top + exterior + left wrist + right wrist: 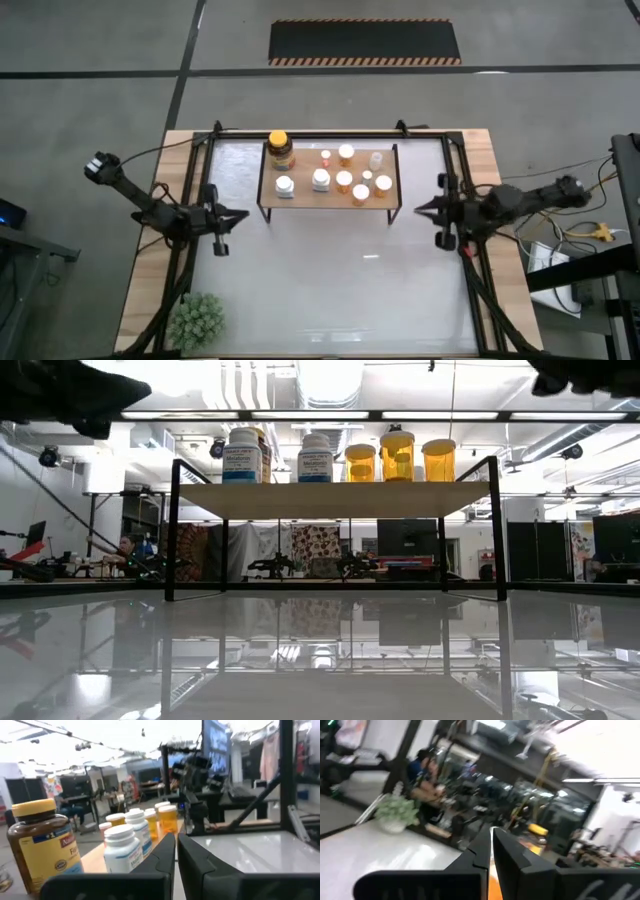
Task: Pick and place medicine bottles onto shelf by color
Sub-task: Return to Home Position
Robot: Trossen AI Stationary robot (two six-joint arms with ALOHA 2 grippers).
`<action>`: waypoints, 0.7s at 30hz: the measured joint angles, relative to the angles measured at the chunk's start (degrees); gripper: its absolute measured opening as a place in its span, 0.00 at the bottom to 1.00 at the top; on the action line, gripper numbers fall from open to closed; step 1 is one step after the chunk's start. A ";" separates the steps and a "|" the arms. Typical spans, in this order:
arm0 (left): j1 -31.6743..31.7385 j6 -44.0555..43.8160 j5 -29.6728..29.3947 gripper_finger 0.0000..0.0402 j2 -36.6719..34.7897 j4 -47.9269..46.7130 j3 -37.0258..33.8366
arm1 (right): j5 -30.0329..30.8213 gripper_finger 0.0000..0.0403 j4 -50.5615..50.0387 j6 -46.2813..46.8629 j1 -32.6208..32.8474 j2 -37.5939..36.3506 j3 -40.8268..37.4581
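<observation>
I see a green bushy plant (196, 320) at the surface's (330, 290) near left corner; a black stripe-edged mat (365, 42) lies on the floor (100, 60) beyond.

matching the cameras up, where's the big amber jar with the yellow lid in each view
high view: amber jar at the back left corner of the shelf.
low view: amber jar mostly hidden behind the leftmost white bottle.
left wrist view: amber jar close up, beside the white bottles.
right wrist view: amber jar right of centre, beyond the gripper fingers.
shared landmark: the shelf under it.
</observation>
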 joint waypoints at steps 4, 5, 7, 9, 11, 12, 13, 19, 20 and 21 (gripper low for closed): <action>0.75 3.43 0.85 0.00 -6.62 0.15 -4.11 | -3.47 0.02 0.82 0.14 -4.68 -6.36 -4.76; 0.77 4.63 0.16 0.00 -8.22 -0.27 -4.74 | -3.46 0.02 0.56 0.06 -5.60 -7.84 -5.83; 0.80 6.04 -1.54 0.00 -11.18 -4.06 -4.75 | -3.47 0.02 0.03 -0.97 -7.12 -10.70 -7.62; 0.88 6.31 -2.52 0.00 -13.27 -6.57 -4.79 | -3.94 0.02 0.78 -2.44 -8.26 -13.18 -9.06; 0.88 6.17 -4.32 0.00 -14.98 -8.44 -4.79 | -3.85 0.02 2.22 -3.92 -9.10 -13.09 -10.79; 0.88 6.01 -4.81 0.00 -15.52 -8.88 -4.79 | -3.83 0.02 3.05 -4.15 -9.35 -13.14 -11.41; 0.88 6.02 -4.91 0.00 -15.97 -9.04 -4.79 | -3.95 0.02 4.52 -4.17 -9.58 -12.86 -11.90; 0.88 6.08 -4.95 0.00 -16.99 -9.06 -4.83 | -2.17 0.02 4.42 5.03 -10.19 -12.70 -12.65; 0.88 6.09 -4.93 0.00 -16.99 -8.99 -4.85 | -0.06 0.02 3.18 9.09 -10.17 -12.68 -12.65; 0.88 6.07 -4.95 0.00 -16.98 -8.96 -4.86 | 2.20 0.02 1.45 13.75 -10.19 -12.57 -12.65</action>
